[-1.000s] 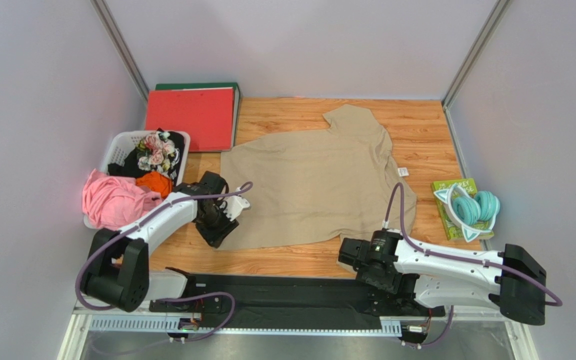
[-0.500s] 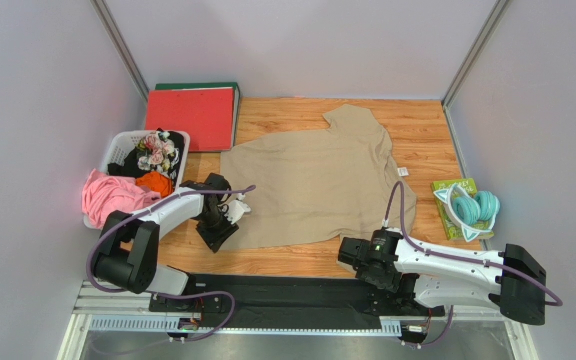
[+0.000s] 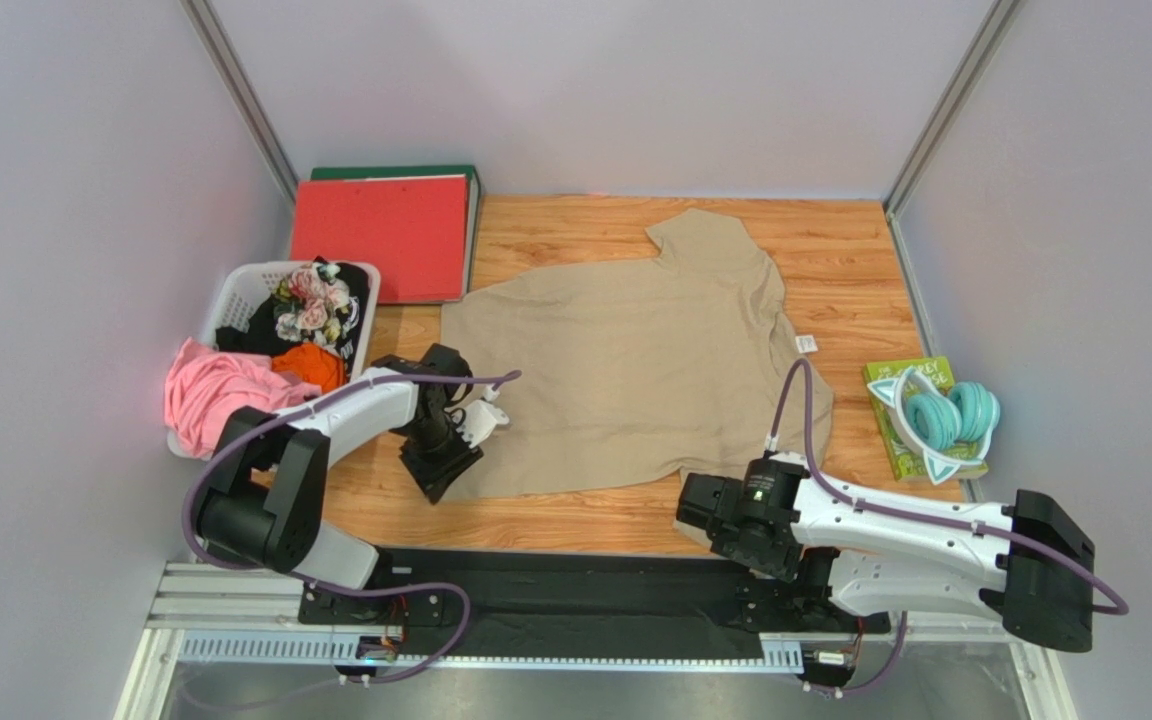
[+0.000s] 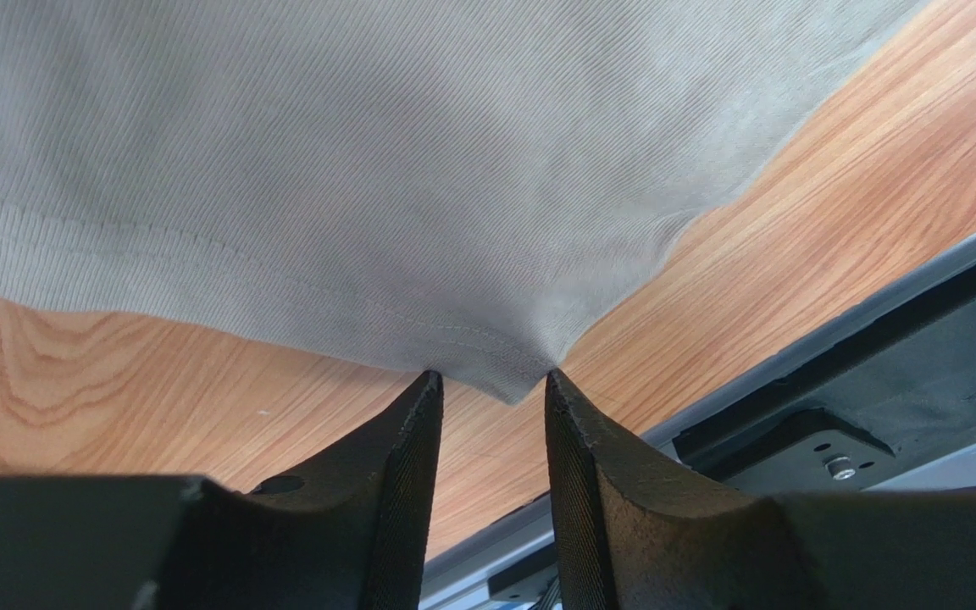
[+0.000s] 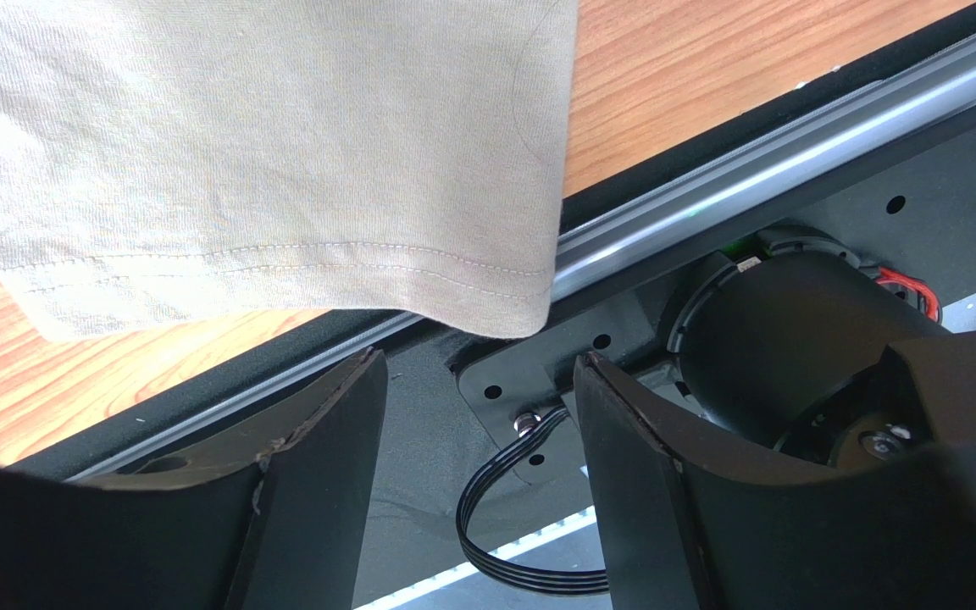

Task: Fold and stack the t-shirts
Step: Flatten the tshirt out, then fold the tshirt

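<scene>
A large tan t-shirt (image 3: pixel 635 360) lies spread flat on the wooden table, with a small white label (image 3: pixel 803 344) at its right seam. My left gripper (image 3: pixel 440 480) sits low at the shirt's near-left corner. In the left wrist view it (image 4: pixel 489 378) is open, and the hem corner (image 4: pixel 506 369) dips just between the fingertips. My right gripper (image 3: pixel 692 510) is at the shirt's near-right hem. In the right wrist view it (image 5: pixel 480 362) is open wide, with the shirt's corner (image 5: pixel 493 305) just beyond the tips and nothing between the jaws.
A white basket (image 3: pixel 237 285) holding pink, orange and floral clothes stands at the left. A red binder (image 3: pixel 382 233) lies at the back left. Teal headphones (image 3: pixel 946 413) rest on a green book at the right. The black rail (image 3: pixel 597 578) runs along the near edge.
The left arm's links have swung in toward the table and its gripper has shifted slightly toward the shirt's near-left corner. The right arm has barely moved. The shirt lies as before.
</scene>
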`<action>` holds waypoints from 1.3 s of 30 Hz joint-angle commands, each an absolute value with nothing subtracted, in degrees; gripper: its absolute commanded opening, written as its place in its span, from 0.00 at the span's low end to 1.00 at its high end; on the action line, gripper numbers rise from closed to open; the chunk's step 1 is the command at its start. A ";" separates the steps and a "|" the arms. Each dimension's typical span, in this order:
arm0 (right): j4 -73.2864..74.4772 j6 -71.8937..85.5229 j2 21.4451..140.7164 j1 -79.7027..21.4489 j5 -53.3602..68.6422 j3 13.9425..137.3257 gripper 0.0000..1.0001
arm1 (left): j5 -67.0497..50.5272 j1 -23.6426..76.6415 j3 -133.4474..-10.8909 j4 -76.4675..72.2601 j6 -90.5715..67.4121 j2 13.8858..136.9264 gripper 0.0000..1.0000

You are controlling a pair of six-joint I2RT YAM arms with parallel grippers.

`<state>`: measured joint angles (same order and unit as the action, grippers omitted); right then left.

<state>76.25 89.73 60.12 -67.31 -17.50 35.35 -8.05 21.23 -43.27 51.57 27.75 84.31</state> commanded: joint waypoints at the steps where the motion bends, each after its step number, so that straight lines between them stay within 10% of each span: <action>1: 79.02 91.23 59.68 -67.50 -19.25 36.74 0.62 | -10.20 22.94 -44.30 48.78 27.16 86.13 0.40; 9: 78.14 91.58 60.82 -67.41 -18.46 33.93 0.62 | -8.35 22.94 -44.82 47.47 26.19 87.28 0.00; 39: 68.13 87.10 66.45 -64.08 -21.27 31.56 0.47 | -0.79 15.47 -47.20 43.59 27.69 90.88 0.00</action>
<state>71.37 88.16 66.76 -65.32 -18.61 33.12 -0.97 15.73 -48.36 48.88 26.35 89.84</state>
